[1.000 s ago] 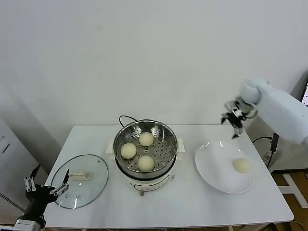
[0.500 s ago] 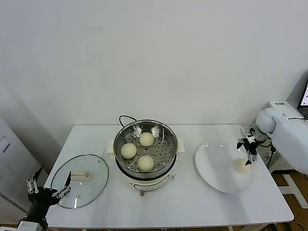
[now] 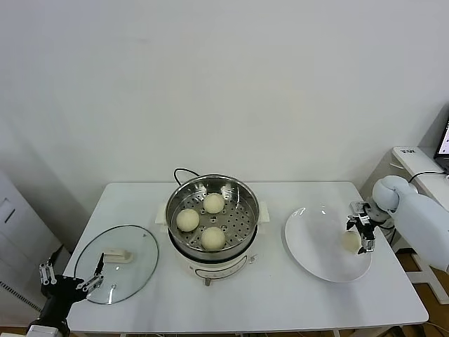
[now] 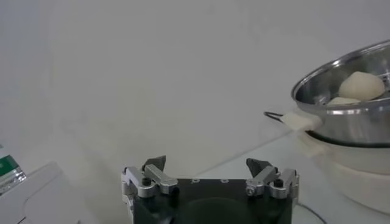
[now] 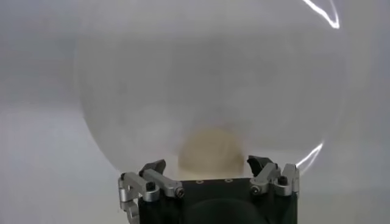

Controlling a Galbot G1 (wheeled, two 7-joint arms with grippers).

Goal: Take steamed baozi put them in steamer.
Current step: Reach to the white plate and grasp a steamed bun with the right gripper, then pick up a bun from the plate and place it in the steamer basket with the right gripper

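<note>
Hidden: last baozi (image 5: 211,152) half behind right gripper (image 3: 360,235), fingers wide around it.
Steamer (image 3: 213,210): 3 baozi.
Plate (image 3: 316,246): 1 baozi.
Left gripper (image 3: 68,281): fingers wide, parked.

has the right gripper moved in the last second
Yes. The right gripper has come down from above the plate's far edge to the last baozi on it, fingers either side.

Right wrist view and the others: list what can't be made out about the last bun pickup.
- Last baozi: right wrist view, near side hidden by the right end effector; contact unclear.
- Same baozi, head view: right edge covered by that end effector over the plate.
- Steamer: left wrist view, cut off by the frame edge; only two buns show.
</note>
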